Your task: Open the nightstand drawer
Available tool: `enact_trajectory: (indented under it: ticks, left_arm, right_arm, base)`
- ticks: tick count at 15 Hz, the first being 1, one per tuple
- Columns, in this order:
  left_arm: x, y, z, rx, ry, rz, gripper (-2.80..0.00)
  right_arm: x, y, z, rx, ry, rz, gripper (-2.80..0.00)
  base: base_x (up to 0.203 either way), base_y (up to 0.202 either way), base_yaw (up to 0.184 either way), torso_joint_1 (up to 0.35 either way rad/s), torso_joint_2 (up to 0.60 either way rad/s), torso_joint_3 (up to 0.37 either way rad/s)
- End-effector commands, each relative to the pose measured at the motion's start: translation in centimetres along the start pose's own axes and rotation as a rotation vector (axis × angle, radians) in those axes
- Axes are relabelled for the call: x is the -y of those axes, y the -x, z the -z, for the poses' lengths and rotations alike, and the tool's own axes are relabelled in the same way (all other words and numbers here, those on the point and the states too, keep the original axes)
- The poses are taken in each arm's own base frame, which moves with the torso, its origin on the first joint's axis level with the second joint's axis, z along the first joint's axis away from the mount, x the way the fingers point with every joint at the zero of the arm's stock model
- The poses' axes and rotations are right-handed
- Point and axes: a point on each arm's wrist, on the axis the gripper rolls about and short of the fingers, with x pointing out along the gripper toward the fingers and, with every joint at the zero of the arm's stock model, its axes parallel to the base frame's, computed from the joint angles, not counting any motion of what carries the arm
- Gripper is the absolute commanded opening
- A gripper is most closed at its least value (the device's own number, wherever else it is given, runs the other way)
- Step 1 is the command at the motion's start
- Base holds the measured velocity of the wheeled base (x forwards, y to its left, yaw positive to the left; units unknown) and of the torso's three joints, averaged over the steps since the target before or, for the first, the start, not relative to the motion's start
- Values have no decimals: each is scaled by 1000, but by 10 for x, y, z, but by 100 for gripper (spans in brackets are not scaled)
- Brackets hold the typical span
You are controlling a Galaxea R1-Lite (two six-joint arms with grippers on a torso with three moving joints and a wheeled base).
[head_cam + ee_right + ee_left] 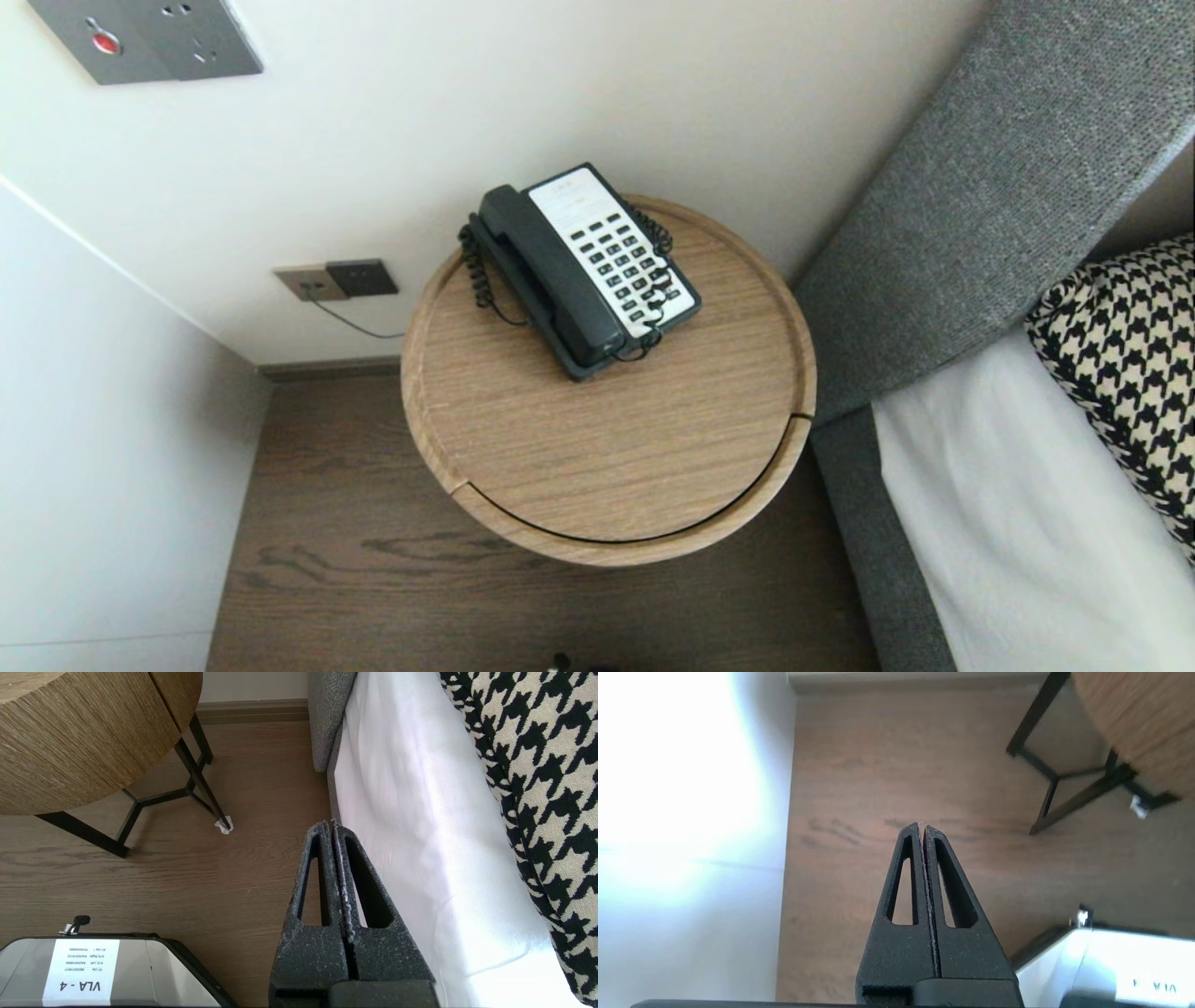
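Watching the left gripper (pixel 922 825) first: hanging low, both fingers pressing flat together, gripping nothing. Spotting the robot's own grey base (pixel 1111 961) just behind that claw, off to its right. Finding bare wooden floor (pixel 878 765) lying beneath the tips, well clear of them. Catching a white wall (pixel 668 812) running along the claw's left side. Picking out black metal legs (pixel 1035 714) standing ahead and to the right of the tips, well apart from them, carrying the round table (pixel 1143 723).

Switching to the right gripper (pixel 332 823): likewise hanging low, fingers closing tight on each other, holding nothing. Seeing a white sheet (pixel 411 812) draping just beside this claw on its right, and not managing to tell contact from a near miss. Tracking a houndstooth pillow (pixel 528 765) lying farther right, beyond the sheet. Noticing a small white scrap (pixel 223 826) sitting at the foot of a table leg, ahead and to the left of the tips.

Looking farther out, higher than both claws and ahead between them: catching a telephone (pixel 588 271) sitting toward the far edge of the tabletop, with its black handset (pixel 546 275) lying in the cradle. Closing on a grey headboard (pixel 980 215) rising beyond the right claw, and wall sockets (pixel 336 280) showing behind the table, far ahead of the left one.
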Motion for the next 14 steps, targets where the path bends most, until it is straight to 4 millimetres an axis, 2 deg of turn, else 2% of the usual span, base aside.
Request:
enact_trajectory:
  ticks: [1, 14]
  left_arm:
    - [0, 0, 2, -17, 0, 6, -280]
    - [1, 0, 1, -7, -5, 43, -280]
  right_arm:
    - [0, 0, 0, 3, 0, 0, -280]
    - [0, 0, 0, 3, 0, 1, -280]
  base:
    - [0, 0, 0, 0, 0, 0]
    - [0, 0, 0, 0, 0, 0]
